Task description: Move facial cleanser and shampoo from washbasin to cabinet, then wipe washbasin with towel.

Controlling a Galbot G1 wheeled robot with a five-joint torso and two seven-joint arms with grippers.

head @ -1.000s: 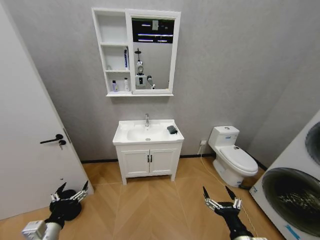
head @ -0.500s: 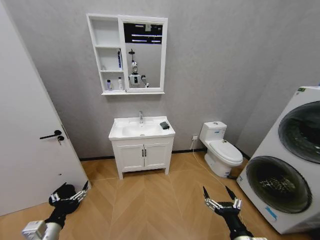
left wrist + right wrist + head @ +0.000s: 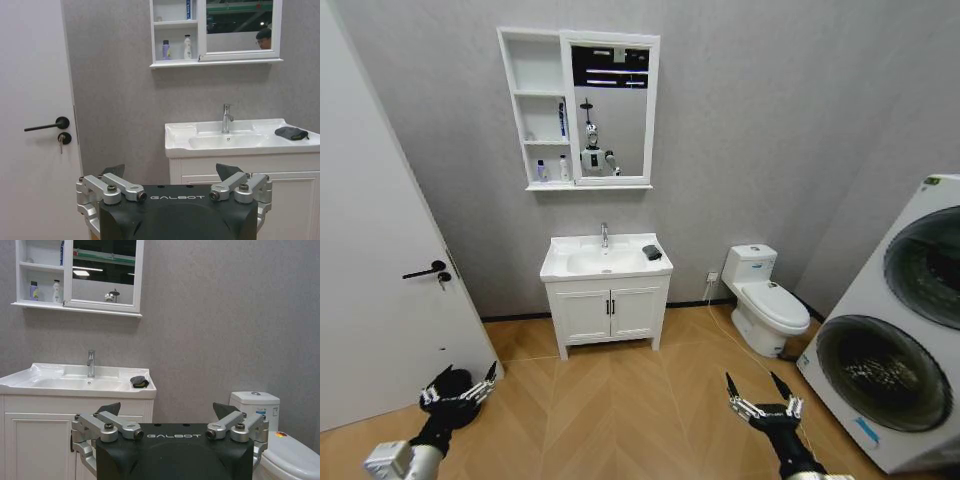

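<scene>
- Head view: we see the washbasin [image 3: 605,260] on its low vanity [image 3: 609,312] at 12 o'clock, well apart from both arms.
- The towel [image 3: 652,253] lies on the basin's rim at 2 to 3 o'clock of the bowl, away from the tap [image 3: 604,235].
- The cabinet [image 3: 579,108] hangs above at 12 o'clock; two small bottles [image 3: 174,49] stand in its lowest compartment, and a blue tube [image 3: 561,119] in the middle one.
- We find the left gripper [image 3: 459,386] at 7 o'clock and the right gripper [image 3: 758,391] at 5 o'clock, both held higher than the basin's top, fingers spread and pinching nothing.
</scene>
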